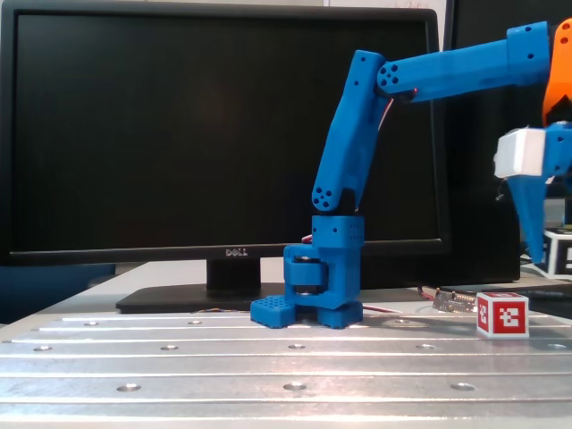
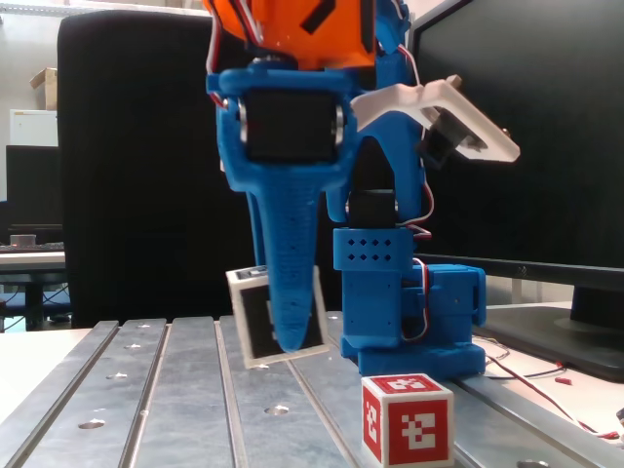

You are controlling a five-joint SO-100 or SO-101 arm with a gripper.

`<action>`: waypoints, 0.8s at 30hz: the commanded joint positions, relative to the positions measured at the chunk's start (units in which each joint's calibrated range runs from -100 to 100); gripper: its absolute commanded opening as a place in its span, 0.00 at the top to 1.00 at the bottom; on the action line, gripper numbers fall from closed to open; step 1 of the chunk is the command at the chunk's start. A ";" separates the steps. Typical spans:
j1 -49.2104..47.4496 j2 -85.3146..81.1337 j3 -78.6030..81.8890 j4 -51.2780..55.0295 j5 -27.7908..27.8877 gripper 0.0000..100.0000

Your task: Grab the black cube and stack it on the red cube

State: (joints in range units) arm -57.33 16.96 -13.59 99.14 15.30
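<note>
- The gripper (image 2: 288, 336) is seen at the centre of a fixed view, pointing down, closed on the black cube (image 2: 255, 327), which is held tilted and clear of the table (image 2: 185, 390).
- In the other fixed view the black cube (image 1: 561, 252) is cut by the right edge of the frame.
- The red cube (image 2: 407, 419) is found at the lower centre-right, resting on the table, below and to the right of the held one.
- Both cubes are judged light, rigid and smooth-faced; opposite flat faces are best pinched, and slipping is possible given the tilt.
</note>
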 commanded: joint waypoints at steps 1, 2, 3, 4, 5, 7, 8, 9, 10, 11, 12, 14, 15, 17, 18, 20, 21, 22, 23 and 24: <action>-0.88 -8.02 5.04 -0.94 -0.15 0.85; -0.88 -9.44 7.39 -1.71 -0.15 0.85; -0.95 -10.94 9.56 -2.39 -0.15 0.85; -0.95 -12.53 12.00 -2.90 -0.15 0.85; -0.95 -14.12 14.45 -3.42 -0.15 0.85; -1.91 -17.46 19.51 -5.38 -0.15 0.85; -2.36 -19.21 22.04 -6.67 -0.15 0.85; -2.73 -20.97 24.58 -7.95 -0.15 0.85; -2.87 -22.72 27.02 -9.23 -0.15 0.85; -2.95 -24.39 29.37 -10.43 -0.15 0.85; -3.02 -25.73 31.45 -11.45 -0.15 0.85; -4.05 -27.73 34.44 -12.22 -0.36 0.85; -4.35 -28.48 35.34 -12.31 -0.99 0.85; -4.72 -29.15 36.25 -12.31 -1.99 0.85; -5.01 -29.15 36.25 -12.31 -2.04 0.85; -5.31 -29.15 36.43 -12.31 -2.25 0.85; -5.38 -29.15 36.43 -12.31 -2.99 0.85; -5.68 -29.15 36.43 -12.31 -3.62 0.85; -5.90 -29.15 36.52 -12.31 -4.04 0.85; -6.34 -29.15 36.43 -12.31 -4.41 0.85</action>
State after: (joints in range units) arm -62.59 -9.43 23.19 86.85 11.83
